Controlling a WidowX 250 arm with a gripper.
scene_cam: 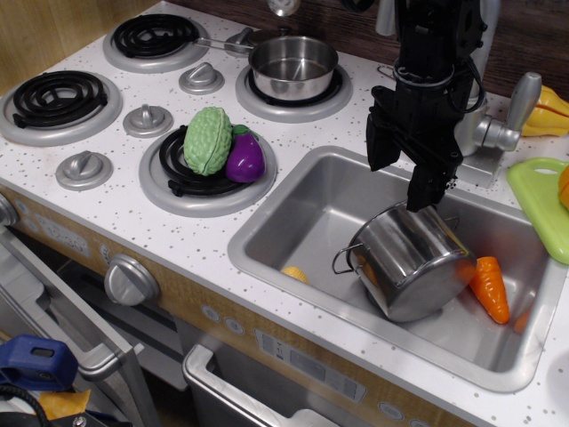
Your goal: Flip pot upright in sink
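Nearest the camera, at the lower left corner of the frame, sits a blue object (36, 360), just below the oven handle (84, 342). Right of centre, the sink (293, 222) is set into the speckled worktop (133, 218). Inside it lies the pot (411, 262), tilted on its side: its base faces the lower right and toward the camera, its mouth faces the sink's far wall, so its long axis runs from the lower foreground up toward the upper left. One wire loop handle (342, 260) shows at its left edge. The black end effector (404, 173) hangs directly above the pot, with one finger (425, 182) reaching down to the pot's upper rim and the other (380, 142) higher and to the left. Its fingers stand apart, but whether they grip the rim I cannot tell. An orange carrot (492, 286) lies just right of the pot on the sink floor. A small yellow piece (296, 274) lies at the sink's near left.
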